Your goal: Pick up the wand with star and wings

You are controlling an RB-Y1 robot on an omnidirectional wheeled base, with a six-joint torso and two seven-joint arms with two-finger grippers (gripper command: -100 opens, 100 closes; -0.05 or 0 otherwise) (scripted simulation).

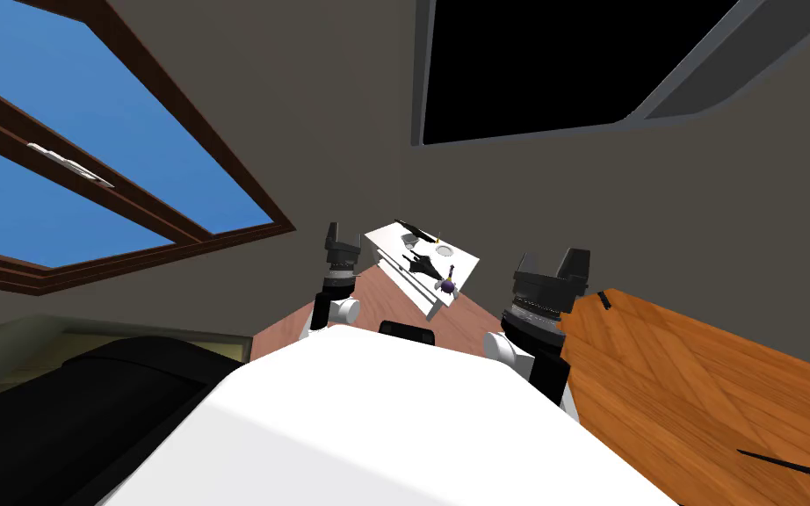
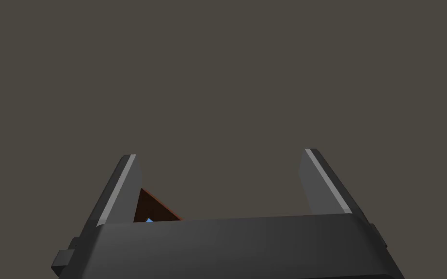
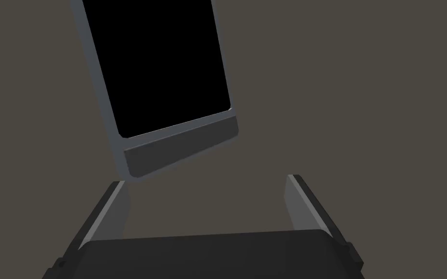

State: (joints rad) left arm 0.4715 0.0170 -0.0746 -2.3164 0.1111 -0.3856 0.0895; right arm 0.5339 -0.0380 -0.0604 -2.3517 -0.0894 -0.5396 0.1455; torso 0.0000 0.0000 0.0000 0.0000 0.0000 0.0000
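Observation:
On a small white table (image 1: 390, 235) ahead of me lies the wand (image 1: 445, 283), a small dark stick with a purple end, beside a black wing-like shape (image 1: 421, 263). My left gripper (image 1: 342, 239) is raised to the left of the table, well short of the wand. In its wrist view the left gripper (image 2: 220, 154) stands open with nothing between its fingers. My right gripper (image 1: 551, 260) is raised to the right of the table. Its wrist view also shows the right gripper (image 3: 205, 180) open and holding nothing.
A small bowl (image 1: 409, 238) and a round dish (image 1: 445, 251) share the white table. An orange wooden tabletop (image 1: 702, 386) lies close on my right and a dark couch (image 1: 69, 413) on my left. A brown-framed window (image 1: 87, 149) and a black area (image 1: 553, 61) are in the walls.

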